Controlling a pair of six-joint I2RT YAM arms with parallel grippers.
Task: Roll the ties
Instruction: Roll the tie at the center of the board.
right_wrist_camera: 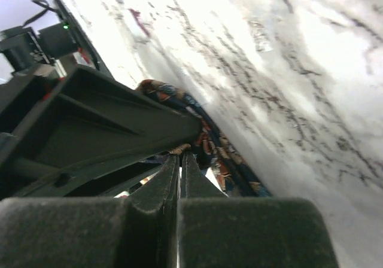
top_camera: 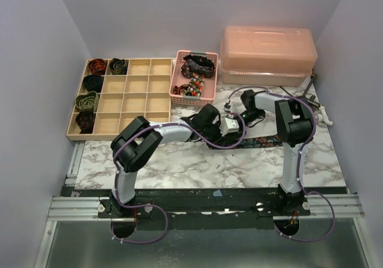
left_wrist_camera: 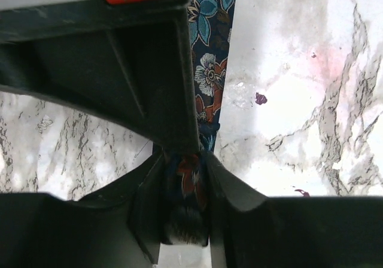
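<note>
Floral tie (left_wrist_camera: pixel 209 82) is pinched between the left gripper (left_wrist_camera: pixel 184 163) fingers (left_wrist_camera: pixel 236 190). The gap is narrow and a folded bit of cloth fills it. Right gripper (right_wrist_camera: pixel 181 157) fingers (right_wrist_camera: pixel 158 187) are pressed fully together with the tips at the tie's edge; can't tell if any cloth is caught. Both grippers meet just in front of the pink basket (top_camera: pixel 175 79). The tie trails off to the basket's right across the marble table (top_camera: pixel 179 166).

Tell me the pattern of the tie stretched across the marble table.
Navy tie with teal, white and orange flowers; clearest in the left wrist view.
</note>
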